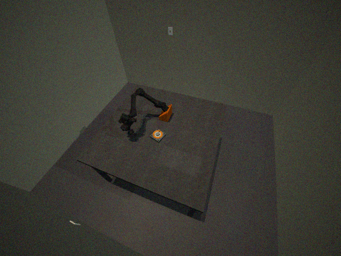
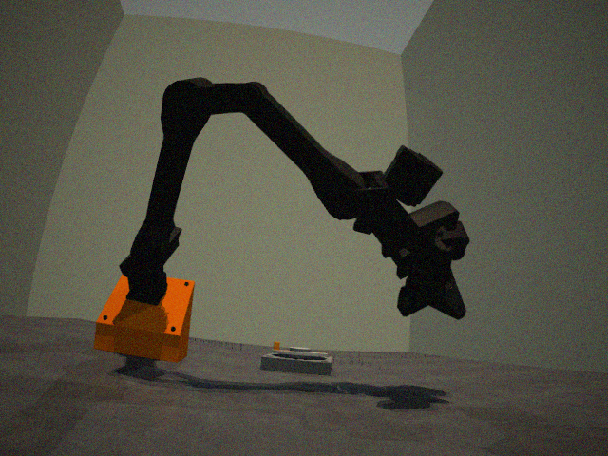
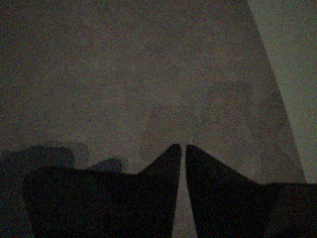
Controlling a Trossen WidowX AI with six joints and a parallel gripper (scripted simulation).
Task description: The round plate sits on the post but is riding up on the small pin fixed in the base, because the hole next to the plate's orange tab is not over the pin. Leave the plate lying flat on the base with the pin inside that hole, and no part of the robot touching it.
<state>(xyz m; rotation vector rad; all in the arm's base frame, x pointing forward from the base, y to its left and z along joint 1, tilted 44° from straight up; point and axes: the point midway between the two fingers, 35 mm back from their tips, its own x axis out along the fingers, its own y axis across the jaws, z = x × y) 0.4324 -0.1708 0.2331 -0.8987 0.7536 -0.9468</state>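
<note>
The pincer point(image 2: 431, 306) hung closed and empty, well apart from the plate point(image 1: 157, 134); approach came next.

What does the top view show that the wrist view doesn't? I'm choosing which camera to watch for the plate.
Only the top view shows the plate on its base, the orange arm mount and the gripper standing off to one side of them. Only the wrist view shows the fingers nearly together, shut on nothing. Both show the dark table top.
</note>
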